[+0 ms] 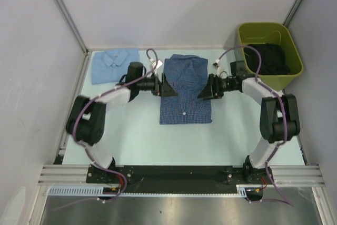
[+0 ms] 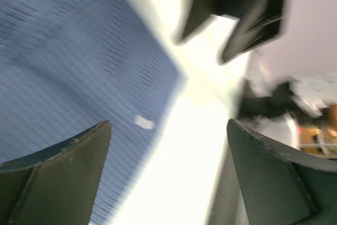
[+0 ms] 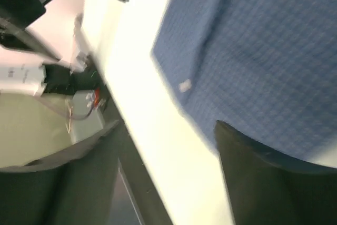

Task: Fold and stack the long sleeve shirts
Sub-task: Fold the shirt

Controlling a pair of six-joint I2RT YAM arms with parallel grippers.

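The medium-blue checked shirt [image 1: 185,90] lies flat at the centre of the table [image 1: 137,135], folded to a narrow rectangle. The pale blue shirt [image 1: 115,64] lies folded at the far left corner, well apart, so stacking is judged not yet done. The left gripper [image 1: 168,85] stands at the checked shirt's left edge and the right gripper [image 1: 202,89] at its right edge, a symmetric placement suited to a two-sided fold or lift. Both wrist views show jaws spread wide with no cloth between them.
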